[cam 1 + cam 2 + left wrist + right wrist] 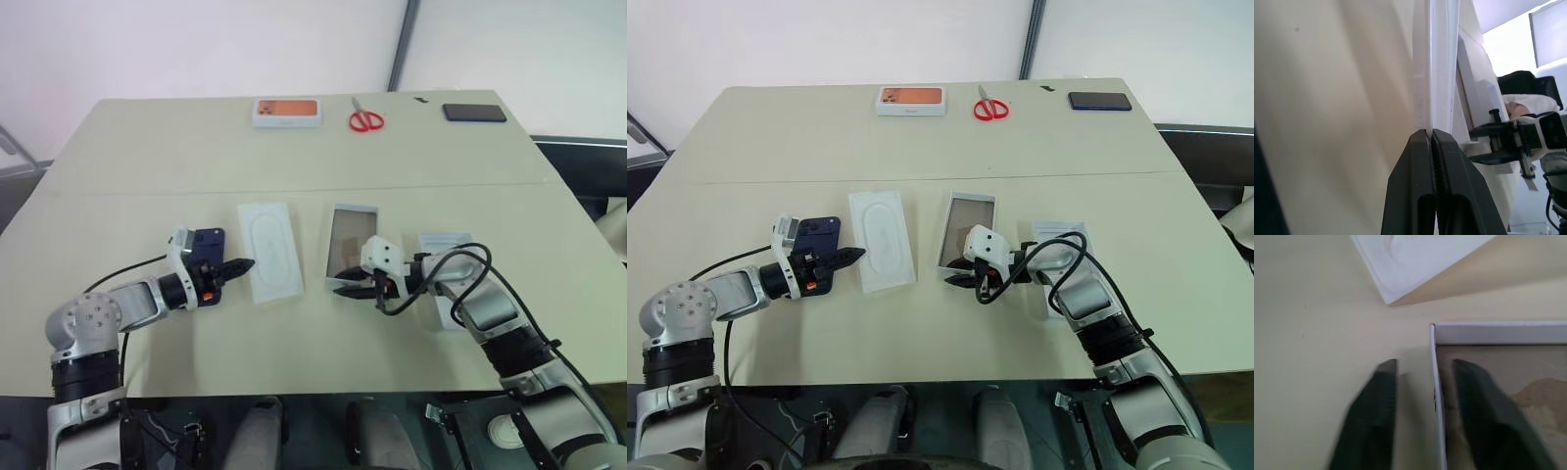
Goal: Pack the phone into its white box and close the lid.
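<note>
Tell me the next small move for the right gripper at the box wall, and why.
Probably close the right gripper on the white box's side wall. In the right wrist view its fingers straddle that thin wall, one inside the brownish tray and one outside on the table, with gaps either side. Pinching would steady the box.

On the bench (147, 157) there is one dark blue phone (207, 242), one white box (350, 238) with a shiny brown inside, one flat white card (269, 250) with an oval on it, and one white lid (443, 243). At the far side there is one white box with orange print (287, 113), one pair of red scissors (365, 119), and one small black slab (474, 113). There are two hands, the left hand (238, 266) and the right hand (345, 285).
</note>
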`<action>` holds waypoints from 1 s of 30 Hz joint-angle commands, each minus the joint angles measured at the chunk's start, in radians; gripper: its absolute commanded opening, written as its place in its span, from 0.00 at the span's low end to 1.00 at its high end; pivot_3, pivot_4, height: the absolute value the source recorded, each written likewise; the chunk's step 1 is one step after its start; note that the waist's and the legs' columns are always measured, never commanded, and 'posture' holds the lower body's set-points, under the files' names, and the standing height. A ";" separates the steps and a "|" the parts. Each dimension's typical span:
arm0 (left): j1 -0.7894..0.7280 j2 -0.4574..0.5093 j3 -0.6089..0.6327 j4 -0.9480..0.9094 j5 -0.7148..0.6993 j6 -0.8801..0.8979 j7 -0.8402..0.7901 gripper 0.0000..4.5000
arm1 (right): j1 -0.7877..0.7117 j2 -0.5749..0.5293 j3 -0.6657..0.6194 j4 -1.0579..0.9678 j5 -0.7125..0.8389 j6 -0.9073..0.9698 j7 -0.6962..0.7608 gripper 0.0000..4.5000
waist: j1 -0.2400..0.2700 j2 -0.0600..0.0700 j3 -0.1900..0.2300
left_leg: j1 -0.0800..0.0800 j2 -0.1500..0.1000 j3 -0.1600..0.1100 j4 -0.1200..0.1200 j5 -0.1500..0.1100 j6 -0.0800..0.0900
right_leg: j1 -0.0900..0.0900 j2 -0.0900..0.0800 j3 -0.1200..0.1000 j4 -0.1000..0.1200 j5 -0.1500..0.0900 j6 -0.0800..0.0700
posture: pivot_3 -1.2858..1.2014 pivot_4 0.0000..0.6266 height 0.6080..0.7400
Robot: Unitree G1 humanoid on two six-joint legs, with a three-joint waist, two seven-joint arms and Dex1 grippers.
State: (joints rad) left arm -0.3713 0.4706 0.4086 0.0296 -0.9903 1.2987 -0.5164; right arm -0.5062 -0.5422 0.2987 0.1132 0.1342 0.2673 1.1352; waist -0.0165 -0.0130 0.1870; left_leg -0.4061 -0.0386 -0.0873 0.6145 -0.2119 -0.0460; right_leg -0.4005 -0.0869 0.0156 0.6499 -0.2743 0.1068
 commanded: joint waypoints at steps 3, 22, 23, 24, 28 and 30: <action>-0.076 -0.014 0.092 0.014 -0.098 0.038 0.055 0.00 | 0.000 0.013 -0.007 -0.058 0.026 -0.028 0.021 0.01 | 0.000 0.000 0.000 | 0.000 0.000 0.000 0.000 0.000 0.000 | 0.000 0.001 0.000 0.000 0.000 0.000 | 0.52 0.24 1.00; -0.117 -0.102 0.072 0.023 -0.223 0.107 0.183 0.00 | 0.040 0.083 0.028 -0.183 0.026 0.024 -0.033 0.78 | 0.001 -0.001 0.000 | 0.000 -0.001 0.000 0.000 0.000 -0.001 | -0.001 0.001 0.000 0.001 0.000 0.001 | 0.52 0.24 1.00; -0.117 -0.101 0.060 0.020 -0.217 0.101 0.176 0.00 | 0.042 0.066 0.017 -0.198 0.036 0.029 -0.024 0.89 | 0.002 -0.001 0.000 | -0.001 -0.001 0.000 0.000 0.000 -0.001 | -0.001 0.001 0.000 0.000 0.000 0.001 | 0.52 0.24 1.00; -0.120 -0.102 0.046 0.023 -0.209 0.096 0.169 0.00 | 0.047 0.042 -0.005 -0.216 0.053 0.041 -0.017 0.99 | 0.003 -0.001 0.000 | -0.001 -0.001 0.000 0.000 0.000 -0.001 | -0.001 0.001 0.000 0.000 0.000 0.001 | 0.52 0.24 1.00; -0.142 -0.093 -0.007 0.046 -0.188 0.091 0.132 0.00 | 0.064 -0.050 -0.106 -0.276 0.146 0.108 0.019 0.99 | 0.005 -0.001 0.001 | -0.001 -0.002 0.000 0.001 0.000 0.000 | 0.000 0.000 0.000 0.000 0.000 0.001 | 0.52 0.24 1.00; -0.156 -0.081 -0.040 0.061 -0.166 0.082 0.103 0.00 | 0.079 -0.090 -0.146 -0.275 0.167 0.106 0.030 0.99 | 0.005 -0.002 0.001 | -0.001 -0.001 0.000 0.001 0.000 0.000 | 0.000 0.000 0.000 0.000 0.000 0.001 | 0.52 0.24 1.00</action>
State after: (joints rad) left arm -0.5053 0.3715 0.3815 0.0948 -1.1641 1.3964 -0.3805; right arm -0.4359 -0.6202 0.1935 -0.1262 0.2638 0.3695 1.1531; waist -0.0120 -0.0146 0.1877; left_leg -0.4070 -0.0400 -0.0877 0.6151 -0.2117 -0.0465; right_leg -0.4007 -0.0863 0.0156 0.6497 -0.2739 0.1075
